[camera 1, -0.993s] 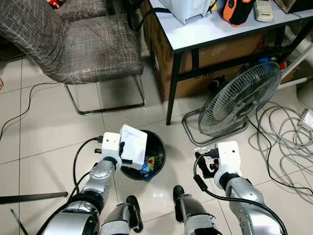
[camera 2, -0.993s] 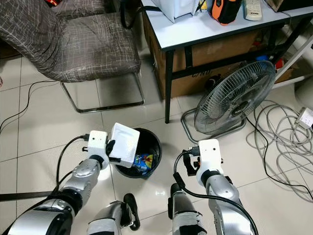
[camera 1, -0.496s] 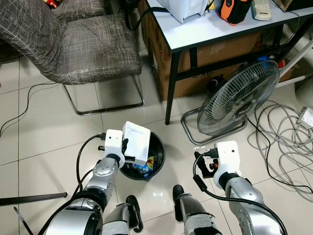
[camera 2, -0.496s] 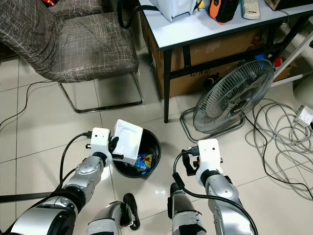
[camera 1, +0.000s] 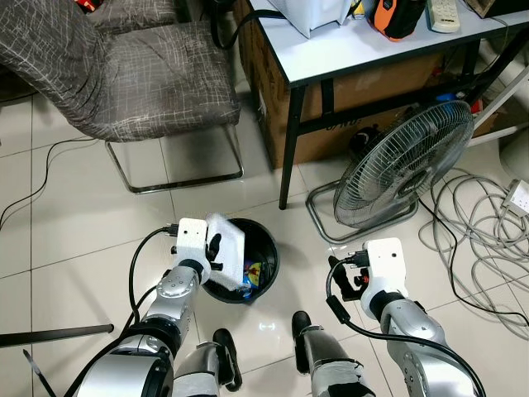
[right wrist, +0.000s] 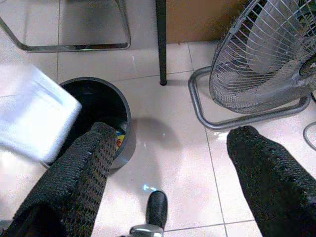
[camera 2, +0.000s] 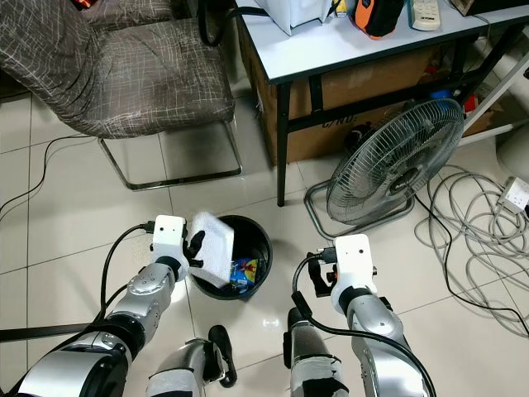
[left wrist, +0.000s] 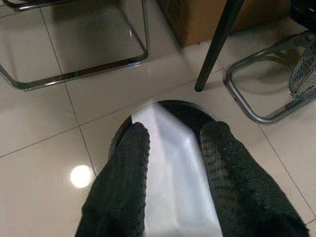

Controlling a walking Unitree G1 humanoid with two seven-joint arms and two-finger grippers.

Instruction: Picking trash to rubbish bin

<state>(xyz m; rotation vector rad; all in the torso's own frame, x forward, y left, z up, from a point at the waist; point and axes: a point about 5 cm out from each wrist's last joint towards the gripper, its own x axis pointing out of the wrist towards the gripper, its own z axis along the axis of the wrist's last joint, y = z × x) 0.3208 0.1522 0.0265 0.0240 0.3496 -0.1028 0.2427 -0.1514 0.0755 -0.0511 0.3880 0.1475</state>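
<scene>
The left end effector (left wrist: 170,163) has just let go of a white foam tray (left wrist: 173,173) directly over the black bin (camera 1: 263,256), the tray now falling; the right end effector (right wrist: 168,163) gapes empty.

White box (camera 1: 229,247), black bin (camera 1: 266,251), grey crosshatched chair (camera 1: 124,74)

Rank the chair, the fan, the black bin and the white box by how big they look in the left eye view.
1. Chair, largest by far.
2. Fan.
3. Black bin and white box: these look close. The box, falling at the bin's rim from the left end effector, sits nearer the camera, so I won't rank them.
</scene>
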